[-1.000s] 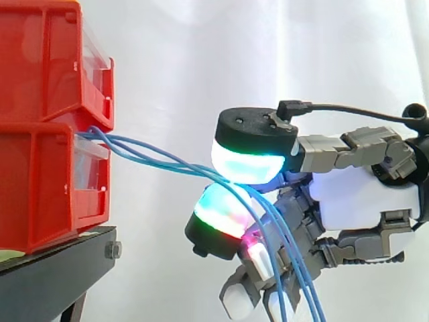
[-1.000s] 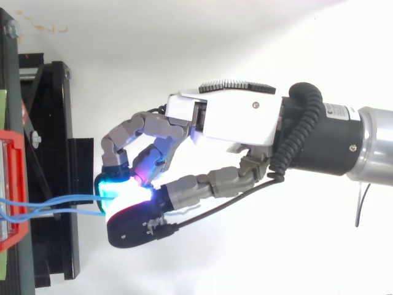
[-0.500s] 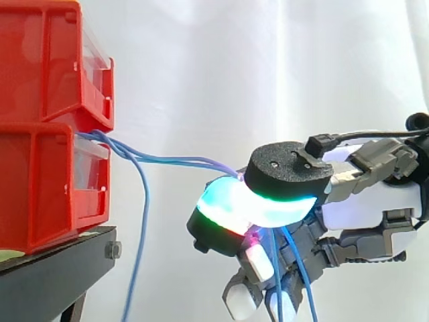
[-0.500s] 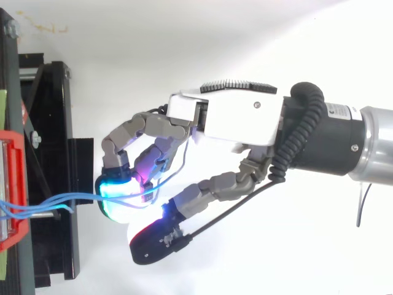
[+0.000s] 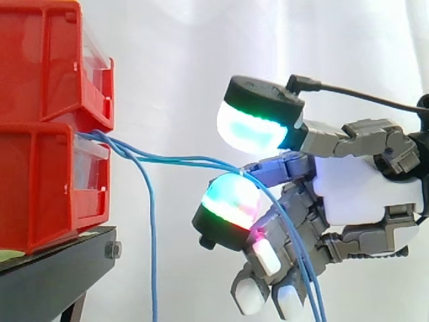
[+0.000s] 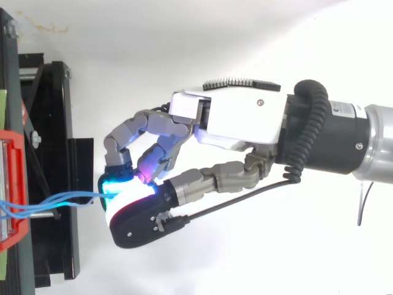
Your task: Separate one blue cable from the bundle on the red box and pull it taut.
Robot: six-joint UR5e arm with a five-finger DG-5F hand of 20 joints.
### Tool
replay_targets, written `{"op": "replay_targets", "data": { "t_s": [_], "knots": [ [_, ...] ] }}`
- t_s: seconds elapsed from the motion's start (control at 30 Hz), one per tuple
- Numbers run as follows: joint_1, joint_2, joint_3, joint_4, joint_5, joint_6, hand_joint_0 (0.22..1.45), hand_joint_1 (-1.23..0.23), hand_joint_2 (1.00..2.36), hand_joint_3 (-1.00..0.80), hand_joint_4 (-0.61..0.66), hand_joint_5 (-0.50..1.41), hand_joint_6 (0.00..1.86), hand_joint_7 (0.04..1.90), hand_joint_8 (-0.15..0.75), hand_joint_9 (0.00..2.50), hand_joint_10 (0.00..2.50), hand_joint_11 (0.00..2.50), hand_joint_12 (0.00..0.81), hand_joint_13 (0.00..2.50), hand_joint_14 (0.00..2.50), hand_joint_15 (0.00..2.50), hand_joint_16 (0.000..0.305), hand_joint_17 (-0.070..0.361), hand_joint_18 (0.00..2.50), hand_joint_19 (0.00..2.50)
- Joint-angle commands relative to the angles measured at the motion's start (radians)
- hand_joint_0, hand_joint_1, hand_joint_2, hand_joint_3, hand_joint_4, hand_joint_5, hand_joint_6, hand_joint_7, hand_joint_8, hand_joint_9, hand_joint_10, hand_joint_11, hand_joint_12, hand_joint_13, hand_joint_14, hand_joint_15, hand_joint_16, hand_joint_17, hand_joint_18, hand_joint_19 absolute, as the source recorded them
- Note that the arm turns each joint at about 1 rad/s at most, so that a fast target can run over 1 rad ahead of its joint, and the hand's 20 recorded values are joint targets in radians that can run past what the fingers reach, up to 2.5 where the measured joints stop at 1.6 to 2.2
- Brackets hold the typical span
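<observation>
One hanging cable (image 5: 153,241) drops straight down from the mouth of the lower red bin (image 5: 40,181), apart from the others and touching nothing of the hand (image 5: 365,191). At least two more blue cables (image 5: 181,159) leave the same bin together and run nearly level in front of the white curtain (image 5: 174,54) to the hand. There they bend over the glowing pad of one of the curled fingers (image 5: 231,201) and fall past the lower fingers, out of the bottom of the side view. The thumb (image 5: 258,121) stands above them with clear air between its pad and the cables, so nothing is pinched. The fingers are hooked under the cables and carry them without clamping. From above, the thumb lies over the fingertips and hides the contact.

I judge the separating only partly done. The bundle is split, but the hand has more than one strand, and the single strand is the one hanging free. The run to the hand sags little but is not drawn tight. Left to do: single out one cable, close the thumb on it, and draw away from the bins on the black stand (image 5: 60,258)
</observation>
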State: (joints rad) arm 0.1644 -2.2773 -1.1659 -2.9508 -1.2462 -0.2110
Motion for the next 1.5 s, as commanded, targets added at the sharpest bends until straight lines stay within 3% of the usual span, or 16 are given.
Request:
{"op": "replay_targets", "data": {
  "t_s": [0.0,0.07,0.23,0.4,0.57,0.67,0.73,0.8,0.9,1.03,1.17,1.27,1.33,1.37,1.47],
  "knots": [
    [0.0,0.001,0.0,-0.008,-0.001,-0.001,0.57,-0.58,1.01,-0.33,0.11,-0.16,0.87,1.16,0.357,1.04,0.02,0.79,0.408,0.89,0.02,0.52,0.048,0.109,0.82,0.63],
    [0.0,0.001,0.0,-0.008,-0.001,-0.001,0.57,-0.63,1.02,-0.2,0.12,-0.16,0.87,1.16,0.369,1.06,0.02,0.79,0.425,0.91,0.01,0.51,0.052,0.116,0.88,0.59],
    [0.0,0.001,0.002,-0.008,-0.001,-0.001,0.61,-0.78,1.02,-0.12,0.06,-0.18,0.91,1.1,0.343,0.99,0.02,0.82,0.41,0.9,0.02,0.52,0.048,0.108,0.88,0.58],
    [0.0,0.001,0.006,-0.008,0.001,-0.001,0.71,-0.91,1.01,-0.31,-0.01,-0.2,0.92,1.12,0.32,0.96,0.02,0.83,0.388,0.89,0.02,0.5,0.045,0.102,0.88,0.54],
    [-0.002,0.001,0.008,-0.008,0.001,-0.001,0.78,-0.91,1.0,-0.5,-0.03,-0.19,0.92,1.11,0.315,0.95,0.01,0.83,0.381,0.88,0.02,0.5,0.043,0.097,0.88,0.51],
    [-0.002,0.001,0.008,-0.008,0.001,-0.001,0.79,-0.91,1.0,-0.5,0.0,-0.19,0.92,1.08,0.311,0.95,0.02,0.83,0.377,0.89,0.02,0.5,0.043,0.097,0.88,0.51],
    [-0.002,0.001,0.008,-0.008,-0.001,-0.001,0.7,-0.92,1.0,-0.5,0.06,-0.18,0.91,1.09,0.315,0.98,0.02,0.84,0.376,0.89,0.02,0.51,0.042,0.096,0.88,0.52],
    [-0.003,0.001,0.008,-0.008,-0.001,-0.001,0.61,-0.89,1.0,-0.5,0.09,-0.17,0.91,1.09,0.322,1.0,0.02,0.85,0.383,0.9,0.02,0.52,0.043,0.097,0.88,0.54],
    [-0.002,0.001,0.008,-0.008,-0.001,-0.001,0.46,-0.74,1.0,-0.5,0.12,-0.16,0.9,1.08,0.366,1.05,0.02,0.84,0.428,0.93,0.02,0.53,0.052,0.117,0.92,0.56],
    [-0.003,0.001,0.008,-0.008,-0.001,-0.001,0.43,-0.53,1.0,-0.5,0.13,-0.15,0.89,1.1,0.398,1.09,0.02,0.83,0.454,0.95,0.02,0.53,0.057,0.128,0.95,0.59],
    [-0.003,0.001,0.009,-0.008,-0.001,0.001,0.49,-0.46,1.0,-0.5,0.11,-0.15,0.87,1.17,0.38,1.1,0.02,0.84,0.432,0.93,0.02,0.55,0.053,0.118,0.9,0.64],
    [-0.003,0.001,0.009,-0.008,-0.001,-0.001,0.55,-0.61,1.01,-0.3,0.1,-0.15,0.87,1.21,0.367,1.1,0.02,0.85,0.408,0.92,0.02,0.56,0.048,0.108,0.86,0.67],
    [-0.003,0.001,0.009,-0.008,-0.001,-0.001,0.56,-0.68,1.01,-0.14,0.1,-0.15,0.9,1.11,0.394,1.11,0.02,0.85,0.45,0.97,0.01,0.53,0.056,0.125,0.95,0.6],
    [-0.003,0.001,0.009,-0.008,-0.001,-0.001,0.58,-0.72,1.02,-0.08,0.09,-0.16,0.9,1.15,0.382,1.09,0.01,0.86,0.44,0.96,0.02,0.54,0.054,0.122,0.95,0.6],
    [-0.003,0.001,0.012,-0.008,-0.001,-0.001,0.61,-0.78,1.02,-0.07,0.02,-0.17,0.91,1.13,0.354,1.05,0.01,0.88,0.415,0.94,0.02,0.56,0.049,0.109,0.91,0.61]
  ]
}}
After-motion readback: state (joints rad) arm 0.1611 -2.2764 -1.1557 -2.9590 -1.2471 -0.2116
